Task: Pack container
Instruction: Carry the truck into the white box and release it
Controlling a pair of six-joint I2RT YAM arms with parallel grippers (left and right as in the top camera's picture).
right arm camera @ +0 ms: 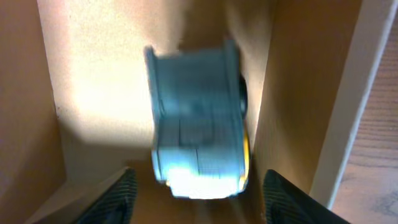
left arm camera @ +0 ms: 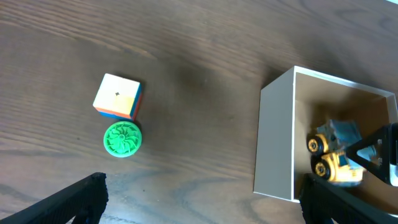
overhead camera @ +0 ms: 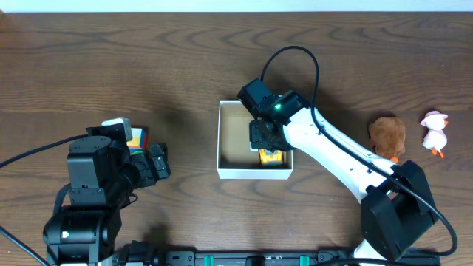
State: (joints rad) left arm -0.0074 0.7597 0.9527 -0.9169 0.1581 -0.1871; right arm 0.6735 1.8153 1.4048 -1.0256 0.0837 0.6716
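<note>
1. The container is a square white box, tan inside, open side up, sitting mid-worktop.
2. It holds one toy truck with a grey-blue body, yellow trim and black wheels. In the overhead view the truck is in the near-right corner, close against a side wall. It's blurred in the right wrist view.
3. My right gripper is down inside the container, directly over the truck. The fingers are spread with a gap on each side and are pinching nothing.
4. My left gripper is spread wide and holds nothing. It hovers over bare worktop left of the container.
5. Outside the container on the left are a multicolour cube with its white face up and a green disc just beside it. I can't tell if they touch.
6. At the right end of the worktop are a brown plush and a pink-and-white toy. They're near each other and well apart from the container.
</note>
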